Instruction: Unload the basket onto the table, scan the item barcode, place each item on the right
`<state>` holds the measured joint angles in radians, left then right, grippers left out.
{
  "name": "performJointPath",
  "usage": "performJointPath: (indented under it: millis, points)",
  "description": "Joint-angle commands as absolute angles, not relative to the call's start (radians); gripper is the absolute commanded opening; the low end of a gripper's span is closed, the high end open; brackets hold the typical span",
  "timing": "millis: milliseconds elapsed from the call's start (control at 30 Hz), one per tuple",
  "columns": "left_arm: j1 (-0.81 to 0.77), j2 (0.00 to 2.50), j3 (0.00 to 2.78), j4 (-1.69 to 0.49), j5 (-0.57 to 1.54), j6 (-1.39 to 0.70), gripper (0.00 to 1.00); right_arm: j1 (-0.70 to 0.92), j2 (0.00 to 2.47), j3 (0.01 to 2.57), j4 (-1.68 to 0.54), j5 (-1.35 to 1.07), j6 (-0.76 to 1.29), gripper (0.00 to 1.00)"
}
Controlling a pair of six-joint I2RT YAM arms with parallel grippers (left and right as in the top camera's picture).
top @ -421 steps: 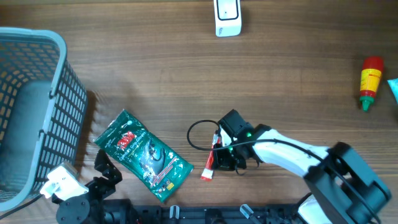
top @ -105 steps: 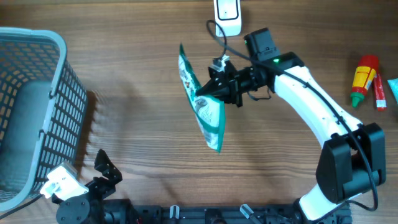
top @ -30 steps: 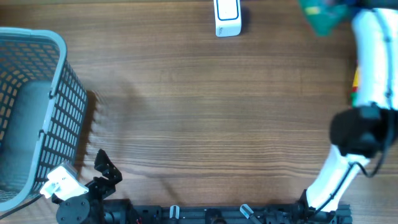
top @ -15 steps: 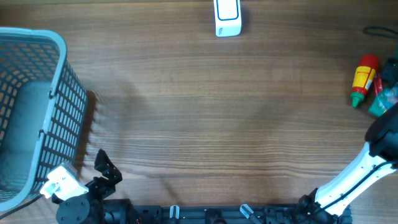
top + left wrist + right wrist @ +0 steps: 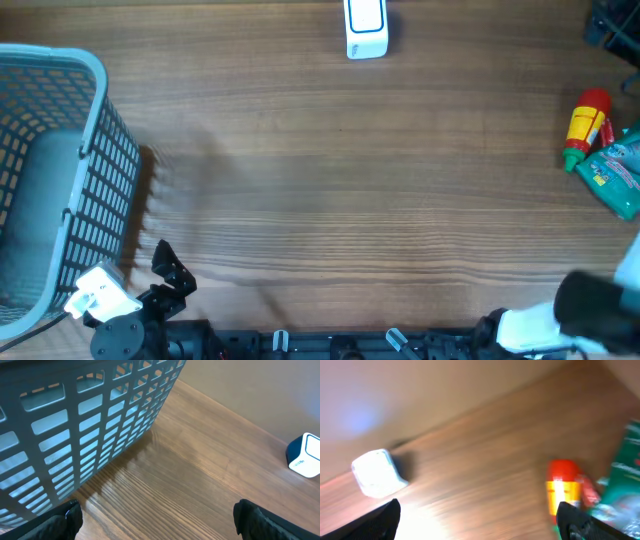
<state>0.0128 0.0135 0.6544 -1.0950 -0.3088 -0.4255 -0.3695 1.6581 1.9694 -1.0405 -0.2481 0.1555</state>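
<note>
The item, a green pouch [image 5: 618, 176], lies flat at the table's right edge, touching a red and yellow bottle [image 5: 585, 130]. No barcode shows on it. The white scanner [image 5: 365, 28] stands at the far middle. My right gripper [image 5: 480, 525] is open and empty. Its blurred view takes in the scanner [image 5: 377, 472], the bottle [image 5: 564, 491] and the pouch [image 5: 626, 475]. A dark part of the right arm [image 5: 612, 22] shows at the far right corner. My left gripper [image 5: 157, 522] is open with nothing in it, held well above the table at the near left beside the basket [image 5: 75, 435].
A large grey-blue mesh basket [image 5: 50, 180] fills the left side of the table. The right arm's white link [image 5: 560, 315] crosses the near right corner. The left gripper [image 5: 172, 270] sits at the near edge.
The right gripper has opened and let go of the green pouch, which now lies beside the bottle. The right arm has swung away toward the far right corner. The left arm has not moved.
</note>
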Motion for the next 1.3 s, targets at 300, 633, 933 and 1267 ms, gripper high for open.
performJointPath:
  millis: [300,633,933,1267]
  points:
    - [0.006,0.006,0.653,-1.091,-0.304,-0.435,1.0,-0.228,1.123,1.979,-1.206,-0.366,0.082,1.0]
    - [0.006,0.006,0.653,-1.091,-0.304,-0.435,1.0,-0.228,0.616,1.979,-1.357,-0.111,0.172,1.0]
    - [0.006,0.006,0.653,-1.091,-0.304,-0.435,1.0,-0.228,0.585,1.975,-1.565,-0.111,0.187,1.0]
    - [0.006,0.006,0.653,-1.091,-0.304,-0.435,1.0,-0.228,0.585,1.973,-1.608,-0.111,0.186,1.0]
